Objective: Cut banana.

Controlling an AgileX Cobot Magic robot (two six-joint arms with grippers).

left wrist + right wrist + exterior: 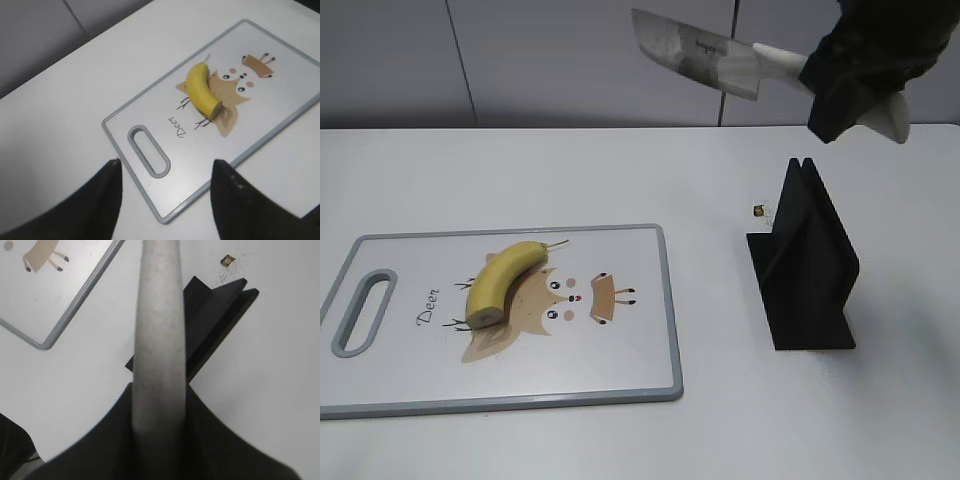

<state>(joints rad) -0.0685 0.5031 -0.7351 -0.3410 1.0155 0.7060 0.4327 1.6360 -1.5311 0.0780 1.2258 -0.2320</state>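
The banana [502, 281] lies on the white cutting board [630, 340], over the deer print, stem tip to the back right, blunt cut end to the front left. It also shows in the left wrist view [201, 90]. No loose slice is in view. My right gripper [840, 85] is shut on the white handle [159, 340] of a cleaver, held high above the table at the back right, blade [692, 50] pointing left. My left gripper [166, 172] is open and empty above the board's handle-slot corner [148, 150].
A black knife stand [805, 262] sits on the table right of the board, below the cleaver; it also shows in the right wrist view [212, 320]. A small brown crumb [758, 210] lies behind it. The board's grey rim [75, 305] is left of the stand.
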